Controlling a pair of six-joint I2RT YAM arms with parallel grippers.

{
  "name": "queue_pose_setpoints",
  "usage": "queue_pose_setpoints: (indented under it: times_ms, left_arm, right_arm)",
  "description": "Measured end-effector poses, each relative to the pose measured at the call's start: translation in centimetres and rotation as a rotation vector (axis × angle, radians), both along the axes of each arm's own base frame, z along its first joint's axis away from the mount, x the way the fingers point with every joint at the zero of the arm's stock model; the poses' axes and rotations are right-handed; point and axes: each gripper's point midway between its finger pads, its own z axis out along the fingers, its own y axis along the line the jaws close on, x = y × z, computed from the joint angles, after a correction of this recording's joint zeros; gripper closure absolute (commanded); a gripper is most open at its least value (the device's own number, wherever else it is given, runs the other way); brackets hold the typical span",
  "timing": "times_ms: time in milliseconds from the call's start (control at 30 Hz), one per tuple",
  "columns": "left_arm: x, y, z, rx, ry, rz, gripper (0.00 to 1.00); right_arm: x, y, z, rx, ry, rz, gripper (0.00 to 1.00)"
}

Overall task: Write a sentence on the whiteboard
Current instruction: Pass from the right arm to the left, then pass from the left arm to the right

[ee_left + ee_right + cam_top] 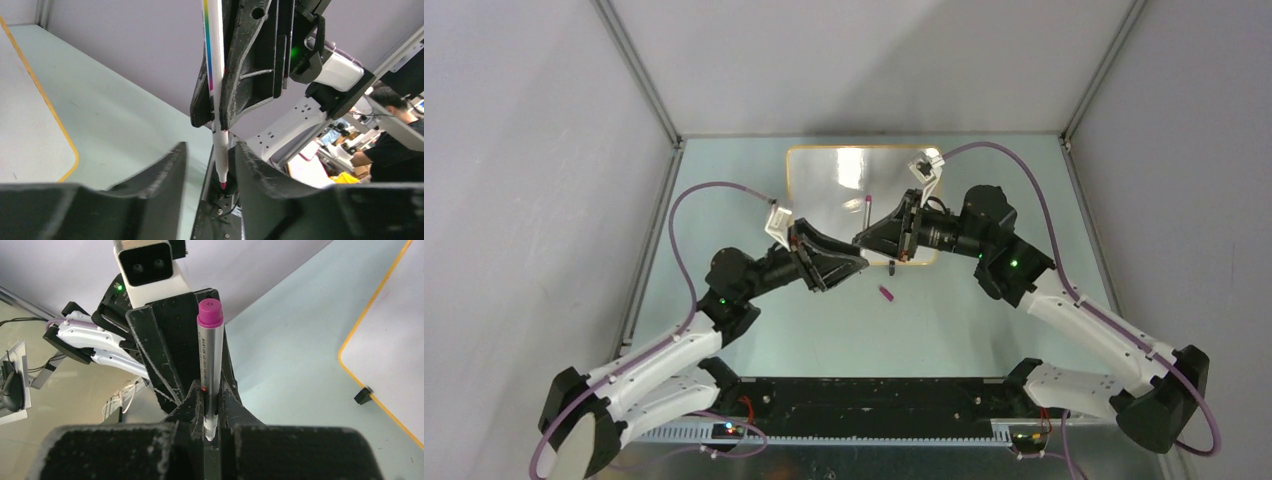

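Whiteboard [824,190], glossy white and orange-rimmed, lies flat with its long axis left-right; right gripper [212,397] clamps marker [209,350], left gripper [209,160] gapes.

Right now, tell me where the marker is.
Top view: the marker sits clamped in the right pincer, over the whiteboard's near edge, with the open left pincer just to its left.

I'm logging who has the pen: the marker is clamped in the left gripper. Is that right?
Not quite. The marker is clamped in the right gripper, between that camera's own fingers in the right wrist view. The left gripper is open.
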Motion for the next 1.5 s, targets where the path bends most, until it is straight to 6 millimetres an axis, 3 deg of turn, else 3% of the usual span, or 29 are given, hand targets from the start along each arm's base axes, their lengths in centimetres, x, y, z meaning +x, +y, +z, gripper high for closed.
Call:
queue_pose_setpoints:
  times_ms: [167, 267, 367, 467, 600, 733, 1033, 1267, 1433, 1500]
  left_arm:
    - [-0.3, -0.3, 0.0, -0.006, 0.007, -0.021, 0.97]
    - [-0.4, -0.3, 0.1, -0.008, 0.013, -0.029, 1.00]
    - [-0.4, -0.3, 0.0, -0.005, 0.017, -0.029, 1.00]
    - [-0.6, -0.4, -0.3, 0.011, 0.002, -0.043, 1.00]
    - [-1.1, -0.4, -2.2, 0.109, -0.012, -0.066, 1.00]
    - [-1.7, -0.2, -3.7, 0.201, -0.037, -0.088, 1.00]
    - [-4.3, -1.0, -6.0, 0.278, -0.083, -0.215, 1.00]
    - [-5.5, -1.8, -7.6, 0.321, -0.091, -0.286, 1.00]
    - [-6.4, -2.2, -8.3, 0.355, -0.093, -0.331, 1.00]
    - [-6.5, -2.2, -8.5, 0.362, -0.095, -0.337, 1.00]
  right_arm:
    - [-0.2, 0.4, -0.2, -0.001, 0.006, 0.014, 1.00]
    - [-0.1, 0.5, -0.3, -0.004, -0.005, 0.008, 0.93]
    - [0.0, 0.4, -0.3, -0.006, -0.013, 0.008, 0.55]
    - [-0.1, 0.1, -0.4, -0.012, -0.007, 0.024, 0.35]
    - [0.5, -1.5, -1.4, -0.059, 0.025, 0.031, 0.24]
    - [0.9, -3.8, -2.1, -0.132, 0.062, 0.022, 0.23]
    - [-3.9, -6.8, -1.3, -0.251, 0.092, 0.131, 0.35]
    - [-5.9, -6.8, -3.7, -0.334, 0.157, 0.198, 0.40]
    - [-6.0, -6.2, -4.4, -0.354, 0.164, 0.226, 0.60]
    - [-5.9, -6.0, -4.8, -0.364, 0.169, 0.232, 0.63]
